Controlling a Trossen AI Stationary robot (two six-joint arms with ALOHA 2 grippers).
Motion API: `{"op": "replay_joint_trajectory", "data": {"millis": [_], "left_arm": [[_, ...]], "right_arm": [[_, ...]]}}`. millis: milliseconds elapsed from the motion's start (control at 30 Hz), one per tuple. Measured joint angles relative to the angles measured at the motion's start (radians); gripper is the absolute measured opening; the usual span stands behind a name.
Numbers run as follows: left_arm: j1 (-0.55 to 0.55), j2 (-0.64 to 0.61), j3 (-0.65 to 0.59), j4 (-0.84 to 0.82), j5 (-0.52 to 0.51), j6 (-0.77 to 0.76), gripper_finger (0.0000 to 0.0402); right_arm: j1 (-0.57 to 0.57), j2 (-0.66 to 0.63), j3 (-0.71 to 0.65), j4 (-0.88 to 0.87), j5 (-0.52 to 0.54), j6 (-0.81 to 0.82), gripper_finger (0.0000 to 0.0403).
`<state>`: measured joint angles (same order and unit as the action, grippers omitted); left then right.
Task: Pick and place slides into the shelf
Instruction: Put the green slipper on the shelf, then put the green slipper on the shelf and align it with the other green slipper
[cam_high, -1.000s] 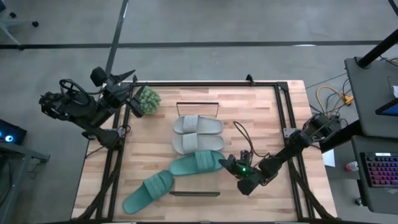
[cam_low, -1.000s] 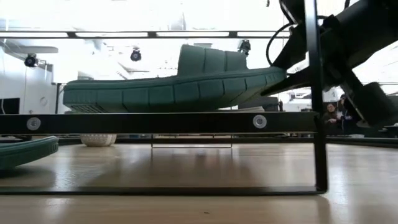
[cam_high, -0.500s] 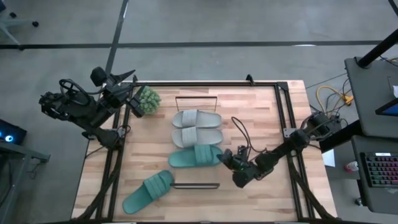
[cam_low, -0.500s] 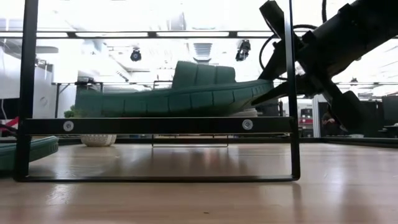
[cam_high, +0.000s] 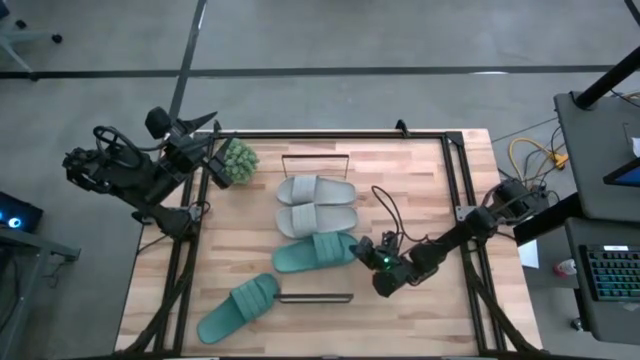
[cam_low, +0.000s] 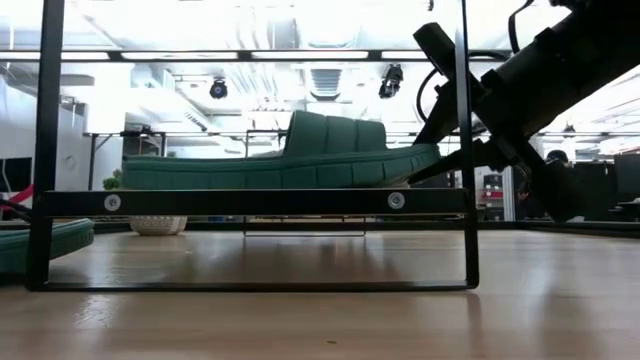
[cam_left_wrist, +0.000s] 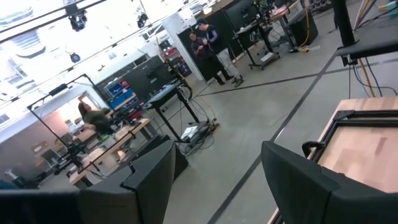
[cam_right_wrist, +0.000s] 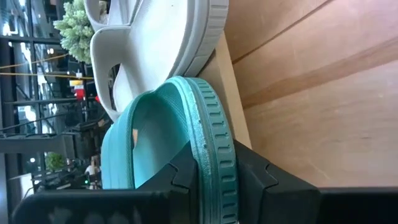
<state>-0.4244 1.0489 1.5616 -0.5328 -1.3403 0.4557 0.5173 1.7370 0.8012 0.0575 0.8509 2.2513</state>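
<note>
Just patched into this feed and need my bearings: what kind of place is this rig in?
Most likely a robotics lab or workshop. Beyond the light wooden tabletop lies bare grey concrete floor, with rows of workbenches carrying dark monitors, standing people, and black ceiling-mounted spotlights.

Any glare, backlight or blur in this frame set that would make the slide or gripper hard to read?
Low view: bright ceiling lights behind leave the teal slide and right gripper as dark shapes. High view: evenly lit, no glare on the shelf. Right wrist view: slide's edge sharp between the fingers, grey slide washed pale. Left wrist view: own fingers dark and soft, room sharper.
</note>
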Motion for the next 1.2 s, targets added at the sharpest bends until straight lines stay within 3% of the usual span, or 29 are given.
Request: {"op": "replay_joint_trajectory", "data": {"millis": [267,1200], "left_arm": [[0.000,0.000,0.000,0.002,0.000,-0.002,0.0224],[0.000,0.004,-0.014,0.002,0.000,-0.004,0.0224]], "right_arm": [[-0.010,0.000,-0.001,0.007,-0.021,-0.027,0.0067],[-0.014,0.000,-0.007,-0.010,-0.077,-0.038,0.0182]]}}
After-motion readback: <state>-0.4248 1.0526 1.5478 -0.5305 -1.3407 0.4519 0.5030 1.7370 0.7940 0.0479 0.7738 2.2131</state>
